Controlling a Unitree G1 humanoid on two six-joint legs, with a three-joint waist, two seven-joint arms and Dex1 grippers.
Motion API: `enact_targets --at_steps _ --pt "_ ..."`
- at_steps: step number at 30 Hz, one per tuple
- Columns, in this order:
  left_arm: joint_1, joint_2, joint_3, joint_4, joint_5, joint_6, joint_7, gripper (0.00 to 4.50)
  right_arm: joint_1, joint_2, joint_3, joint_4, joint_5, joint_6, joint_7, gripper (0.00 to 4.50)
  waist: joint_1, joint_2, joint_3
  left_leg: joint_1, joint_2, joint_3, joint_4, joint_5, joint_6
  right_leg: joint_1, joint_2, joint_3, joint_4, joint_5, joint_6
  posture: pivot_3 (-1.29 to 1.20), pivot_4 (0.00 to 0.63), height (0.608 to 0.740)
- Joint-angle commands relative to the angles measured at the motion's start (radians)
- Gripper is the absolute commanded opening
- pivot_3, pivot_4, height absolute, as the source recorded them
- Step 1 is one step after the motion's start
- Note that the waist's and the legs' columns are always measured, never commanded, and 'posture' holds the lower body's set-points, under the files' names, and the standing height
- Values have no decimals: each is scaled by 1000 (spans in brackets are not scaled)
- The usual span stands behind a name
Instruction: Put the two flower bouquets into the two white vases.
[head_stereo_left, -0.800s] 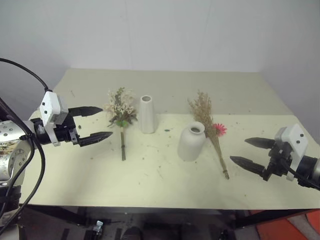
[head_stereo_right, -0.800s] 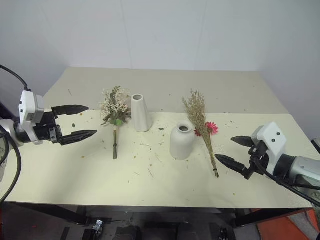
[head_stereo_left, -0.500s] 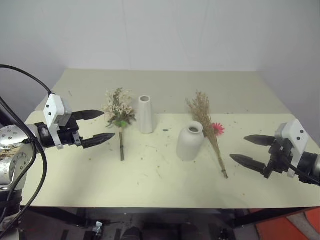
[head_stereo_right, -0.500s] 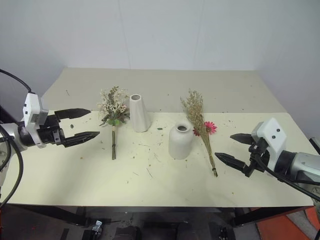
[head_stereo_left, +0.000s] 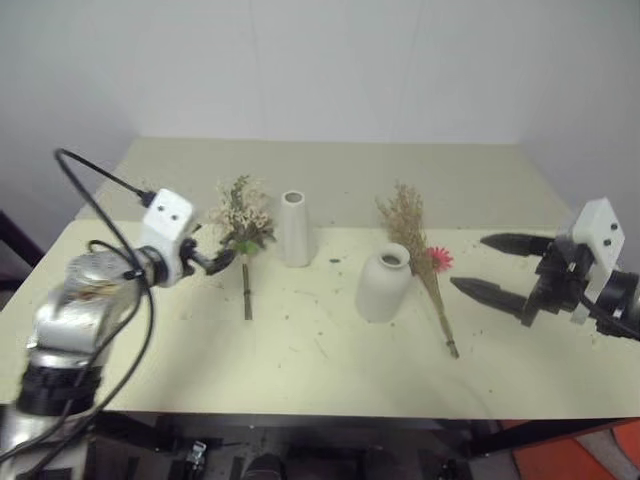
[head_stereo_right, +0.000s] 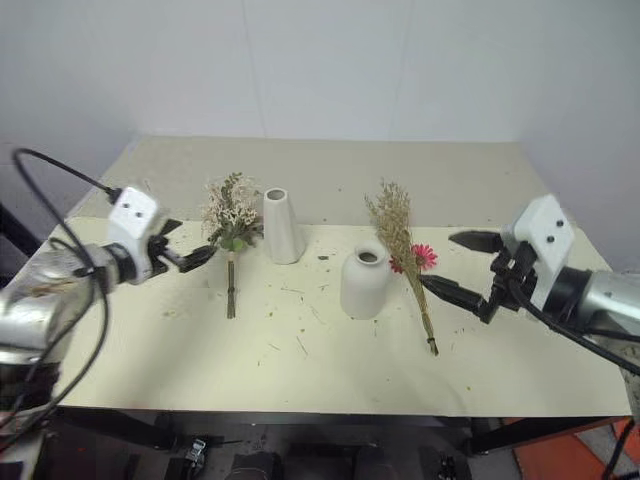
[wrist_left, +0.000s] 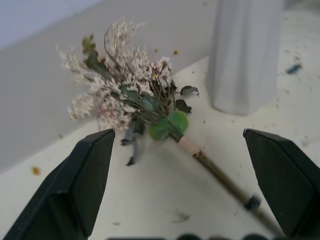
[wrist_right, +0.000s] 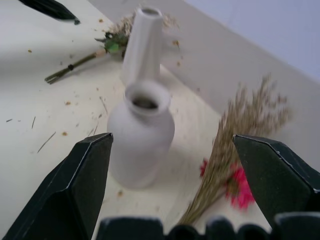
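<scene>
Each bouquet (head_stereo_left: 241, 228) (head_stereo_left: 418, 248) lies on the table (head_stereo_left: 330, 370) beside a vase (head_stereo_left: 294, 228) (head_stereo_left: 384, 284).

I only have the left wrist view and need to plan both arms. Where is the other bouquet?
Observer: The dry tan bouquet lies flat on the table, just right of the squat vase.
Operator: And the right gripper?
Observer: The right gripper hovers to the right of that bouquet, near its stem, jaws open and holding nothing.
</scene>
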Motion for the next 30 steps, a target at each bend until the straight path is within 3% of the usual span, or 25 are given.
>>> enact_targets --at_steps 1,6,12,16,30 --pt "-121 -143 72 66 41 246 182 4494 -74 -3 67 -40 15 -3 -7 4500 1 -1 -1 0 0 0 0 0 0 0 0 0 0 0 0 0 150 740" --pt "-174 -291 121 53 87 460 298 4494 -140 17 161 -24 -14 -17 -11 4500 -16 -1 -1 -2 -1 0 0 0 0 -2 -1 1 0 4 -6 0 150 740" --pt "-238 -379 199 117 190 528 418 4494 -171 38 215 4 -42 -31 -1 4500 -10 -1 -1 -1 -1 0 0 0 0 -1 -1 1 0 3 -5 0 150 740" --pt "-232 -363 157 160 204 466 411 4494 -187 57 243 24 -66 -42 7 4500 -11 -1 -1 -1 -1 0 -1 0 0 -2 -1 1 0 4 -5 0 150 740" --pt "-323 -316 103 569 203 102 334 4494 -217 55 256 5 -76 -13 20 4500 -8 -1 -1 -2 -2 0 -1 0 -1 -2 -1 1 -1 5 -7 0 150 740"
